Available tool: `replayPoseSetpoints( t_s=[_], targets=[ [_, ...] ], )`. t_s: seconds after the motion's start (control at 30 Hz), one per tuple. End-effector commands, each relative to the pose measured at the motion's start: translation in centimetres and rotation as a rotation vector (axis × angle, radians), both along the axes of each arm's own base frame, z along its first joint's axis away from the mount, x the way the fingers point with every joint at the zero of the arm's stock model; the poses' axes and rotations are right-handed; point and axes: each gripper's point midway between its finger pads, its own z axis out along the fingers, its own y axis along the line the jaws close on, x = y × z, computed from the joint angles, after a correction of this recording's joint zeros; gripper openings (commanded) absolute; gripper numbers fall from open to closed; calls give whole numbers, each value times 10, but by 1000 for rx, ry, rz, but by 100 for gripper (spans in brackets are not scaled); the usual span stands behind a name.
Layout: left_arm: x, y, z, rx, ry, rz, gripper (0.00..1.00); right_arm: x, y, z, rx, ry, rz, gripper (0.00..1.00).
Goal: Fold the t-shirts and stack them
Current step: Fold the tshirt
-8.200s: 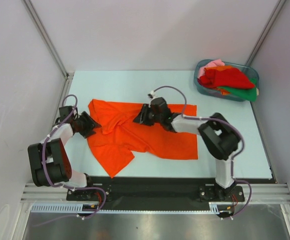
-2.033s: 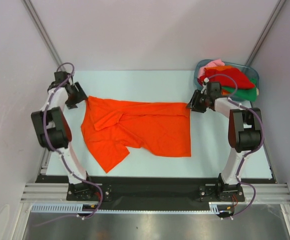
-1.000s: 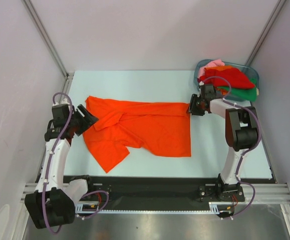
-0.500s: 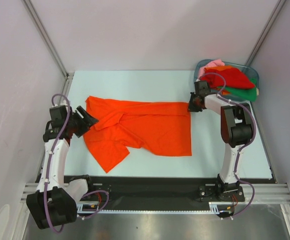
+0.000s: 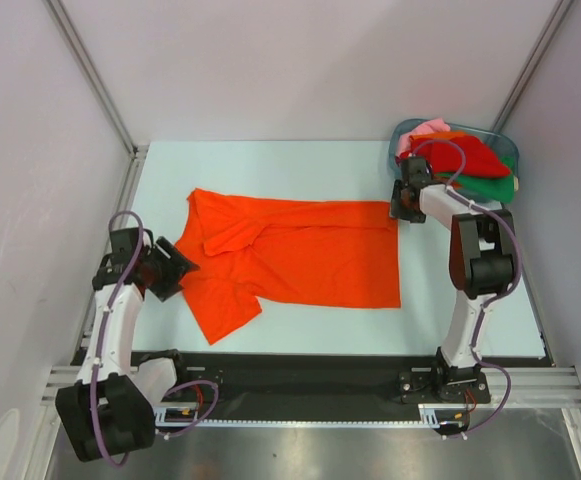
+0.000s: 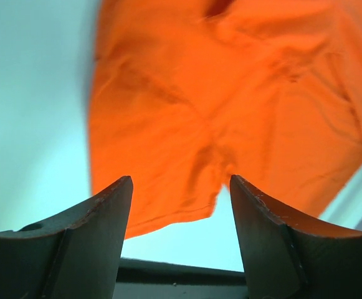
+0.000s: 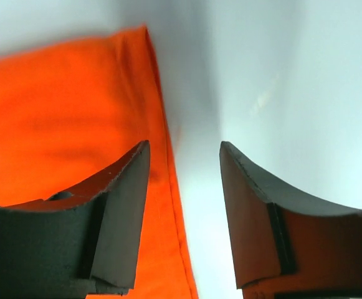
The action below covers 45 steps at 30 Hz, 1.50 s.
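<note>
The orange t-shirt [image 5: 300,260] lay spread on the table [image 5: 270,165], near its middle, collar end toward 9 o'clock and hem toward 3 o'clock, with one short sleeve trailing off toward 7 o'clock.

On my overhead feed the left gripper [image 5: 173,270] sat at the shirt's 9 o'clock side, just beside the sleeve. From its wrist camera I saw the left gripper [image 6: 181,184] with its fingers spread wide and nothing between them. The orange t-shirt [image 6: 230,112] lay beyond the tips at 12 o'clock, its sleeve edge just past the gap.

The right gripper [image 5: 402,203] hung at the shirt's 2 o'clock corner. On its wrist camera the right gripper [image 7: 184,146] had its fingers parted. The hem of the orange t-shirt [image 7: 62,124] ran under the gap and the finger at 9 o'clock, flat on the table and not pinched.

At the table's 2 o'clock corner stood the tub [image 5: 500,140], heaped with the other t-shirts [image 5: 460,155] in red, pink and green.
</note>
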Motion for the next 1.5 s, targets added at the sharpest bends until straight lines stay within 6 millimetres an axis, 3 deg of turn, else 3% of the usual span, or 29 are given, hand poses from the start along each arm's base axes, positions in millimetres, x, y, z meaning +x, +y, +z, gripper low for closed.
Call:
replayPoseSetpoints(
  t_s=[0.0,0.07,0.13,0.17,0.2,0.23,0.3,0.33,0.37,0.4,0.47,0.53,0.67,0.8,0.97,1.2,1.33,1.47],
  targets=[
    [-38,11,-21,32,151,134,69,-13,3,69,-33,-109,19,54],
    [-48,4,-26,-3,160,143,69,-26,18,79,1,-120,48,54],
    [-64,-1,-44,-32,215,173,68,-39,45,108,55,-180,110,55],
    [-70,-3,-50,-33,224,180,68,-52,64,105,126,-165,165,55],
    [-71,-3,-51,-29,226,185,68,-62,83,127,152,-218,208,54],
    [-70,-8,-50,-18,226,164,67,-71,93,132,158,-230,233,55],
    [-68,-1,-46,87,241,159,68,-87,107,139,185,-249,274,55],
    [-67,-14,-42,126,237,90,68,-99,118,153,208,-275,309,55],
    [-60,-9,-31,188,213,97,68,-106,122,158,218,-282,324,54],
    [-66,0,-33,265,256,117,69,-113,125,162,218,-278,336,55],
    [-70,-2,-30,304,264,115,68,-130,130,176,228,-291,368,54],
    [-73,-2,-33,329,265,147,67,-140,132,185,248,-299,379,54],
    [-91,-13,-62,304,349,148,61,-169,127,200,272,-300,380,54],
    [-99,-15,-78,322,385,151,55,-191,118,188,283,-266,368,53],
    [-84,-11,-77,338,314,165,52,-207,107,165,253,-205,358,53],
    [-82,-14,-92,349,355,140,51,-210,114,154,282,-174,373,52],
    [-86,-11,-100,372,379,139,51,-207,108,152,250,-173,344,51],
    [-92,-12,-111,357,398,140,42,-207,97,147,191,-134,303,50]
  ],
)
